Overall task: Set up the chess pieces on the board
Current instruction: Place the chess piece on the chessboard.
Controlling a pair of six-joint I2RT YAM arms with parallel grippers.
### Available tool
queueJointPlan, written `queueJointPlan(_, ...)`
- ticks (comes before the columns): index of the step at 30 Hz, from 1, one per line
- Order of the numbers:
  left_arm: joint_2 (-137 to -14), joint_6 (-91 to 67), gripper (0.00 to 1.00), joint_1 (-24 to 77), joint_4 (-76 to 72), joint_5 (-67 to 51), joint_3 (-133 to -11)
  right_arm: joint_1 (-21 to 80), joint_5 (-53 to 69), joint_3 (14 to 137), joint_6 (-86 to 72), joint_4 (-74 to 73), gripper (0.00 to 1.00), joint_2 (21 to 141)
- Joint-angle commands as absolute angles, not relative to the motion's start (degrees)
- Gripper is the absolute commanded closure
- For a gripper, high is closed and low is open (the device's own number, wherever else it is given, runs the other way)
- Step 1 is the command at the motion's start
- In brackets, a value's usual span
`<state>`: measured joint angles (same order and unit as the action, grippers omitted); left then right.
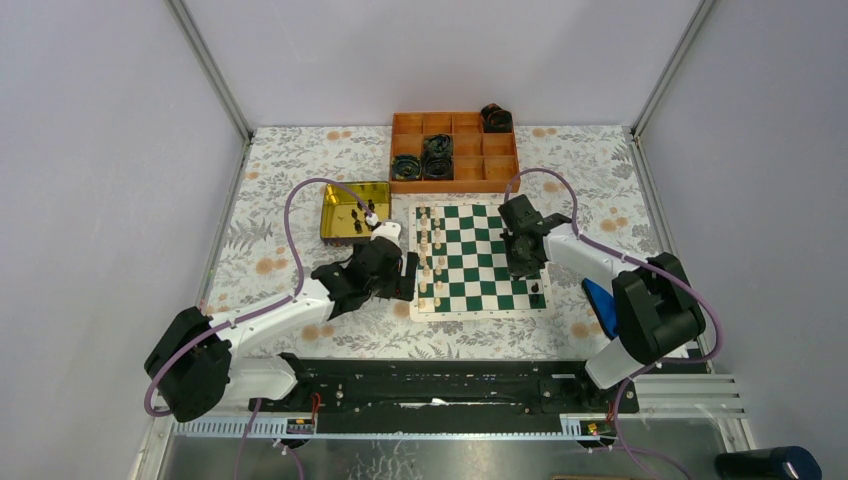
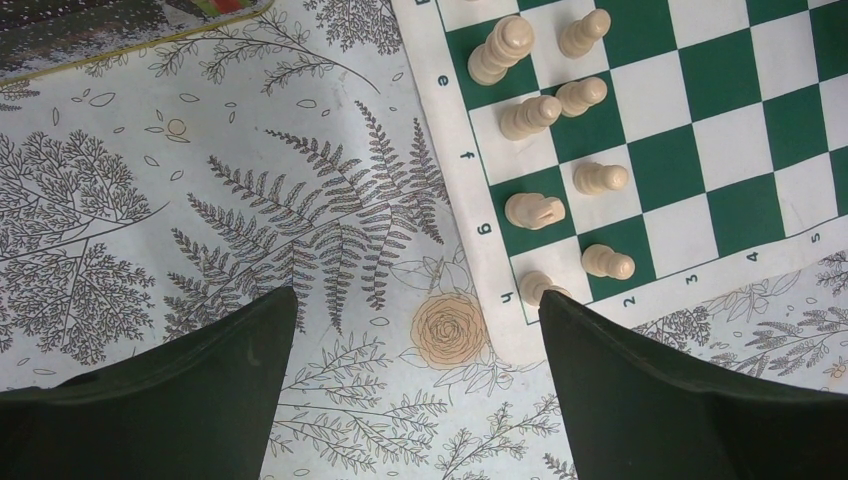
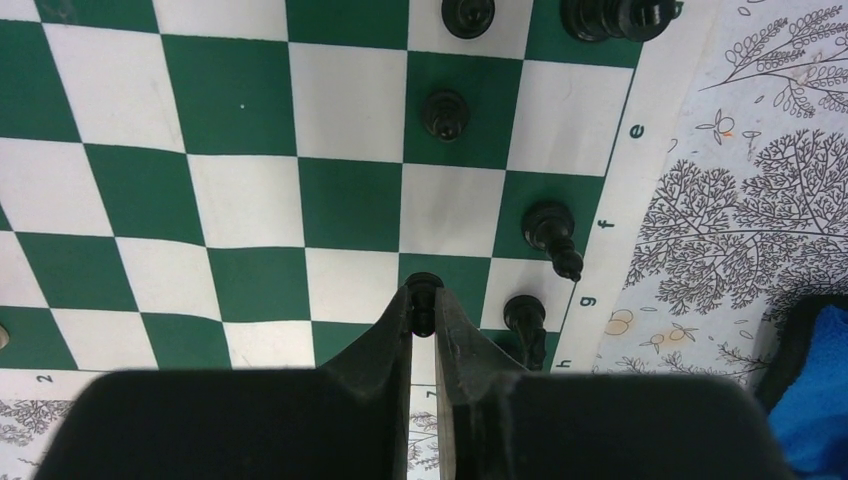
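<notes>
right gripper (image 3: 424,308) is clamped on a tiny black pawn (image 3: 425,284) at the board (image 3: 250,215), g file nr the edge; left gripper (image 2: 415,320) wide apart, empty. pawn looks light, hard, prob slippy, so pinch it by the head/neck

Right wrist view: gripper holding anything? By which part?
Yes. The right gripper pinches a small black chess piece between its fingertips, near the piece's top; its wider base shows just past the tips.

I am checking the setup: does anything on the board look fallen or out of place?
No black piece at the board's edge seems to lie on its side; the black pieces appear upright.
</notes>
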<state>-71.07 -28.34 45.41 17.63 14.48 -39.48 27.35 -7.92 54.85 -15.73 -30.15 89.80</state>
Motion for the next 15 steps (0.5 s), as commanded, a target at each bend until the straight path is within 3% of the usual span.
queueJointPlan(1,-70.38,-27.42,0.01,46.26,18.37,16.07,-40.91,26.39,-8.55,54.84,-16.13,-28.1,0.92,90.35)
queueJointPlan(15,-70.78,-27.42,0.01,46.57,18.68,16.7,-40.87,24.9,-8.38,56.84,-14.82,-26.22,0.92,94.84)
